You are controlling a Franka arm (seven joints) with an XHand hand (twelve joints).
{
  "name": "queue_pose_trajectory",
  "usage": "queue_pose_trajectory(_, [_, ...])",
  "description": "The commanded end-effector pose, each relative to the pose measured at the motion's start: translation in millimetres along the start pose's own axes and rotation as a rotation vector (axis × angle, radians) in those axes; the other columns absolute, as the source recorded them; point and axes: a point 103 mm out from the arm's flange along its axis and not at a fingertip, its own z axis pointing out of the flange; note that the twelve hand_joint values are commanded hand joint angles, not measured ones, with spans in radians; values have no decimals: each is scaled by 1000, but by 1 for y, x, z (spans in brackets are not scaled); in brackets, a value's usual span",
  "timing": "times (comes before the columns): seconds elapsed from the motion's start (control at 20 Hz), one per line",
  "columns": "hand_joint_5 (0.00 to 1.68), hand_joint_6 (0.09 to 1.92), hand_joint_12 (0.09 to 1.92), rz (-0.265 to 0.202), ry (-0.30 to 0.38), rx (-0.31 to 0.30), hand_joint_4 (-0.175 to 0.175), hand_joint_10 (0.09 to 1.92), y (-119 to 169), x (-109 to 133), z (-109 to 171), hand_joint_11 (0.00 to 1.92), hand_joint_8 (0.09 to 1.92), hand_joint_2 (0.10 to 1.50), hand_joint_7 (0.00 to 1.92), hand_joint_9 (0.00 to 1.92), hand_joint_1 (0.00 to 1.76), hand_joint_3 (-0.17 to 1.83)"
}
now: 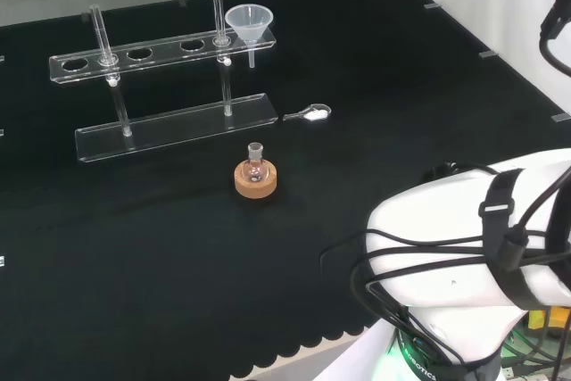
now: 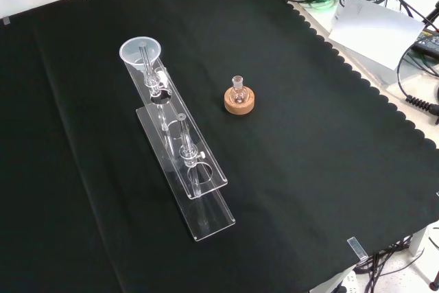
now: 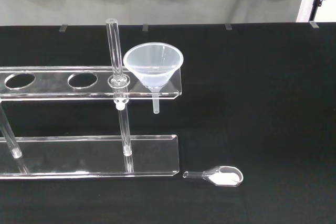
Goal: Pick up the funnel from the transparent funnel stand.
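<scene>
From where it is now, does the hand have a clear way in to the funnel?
Probably yes: the funnel sits in the end hole of the stand, open above and on its outer side; only an upright rod stands close beside it.

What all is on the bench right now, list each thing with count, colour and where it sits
funnel: one, clear, seated in the end hole of the rack's upper shelf, at the right end in the head view
rack: one, clear, two shelves on two upright rods, far left in the head view
flask: one, small, clear, upright on the cork ring
cork ring: one, tan, mid cloth, in front of the rack
scoop: one, clear with white powder, lying off the rack's right end
cloth: one, black, covering the bench
robot arm: white links, lower right in the head view
</scene>
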Motion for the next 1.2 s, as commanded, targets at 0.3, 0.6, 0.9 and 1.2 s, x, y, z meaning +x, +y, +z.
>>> queue_pose_trajectory(0.3, [279, 87, 1363, 41, -7, 30, 19, 615, 28, 5, 18, 71, 524, 1239, 97, 264, 11, 341])
queue_pose_trajectory(0.6, [292, 87, 1376, 41, 10, 18, 15, 632, 57, 10, 33, 100, 545, 1210, 152, 319, 81, 314])
queue_pose_trajectory(0.9, [319, 87, 1396, 14, -6, 110, 4, 650, 110, 18, 62, 144, 583, 1079, 225, 394, 301, 254])
queue_pose_trajectory(1.2, [295, 87, 1440, -13, -31, 180, -15, 678, 164, 23, 79, 146, 633, 943, 179, 359, 455, 236])
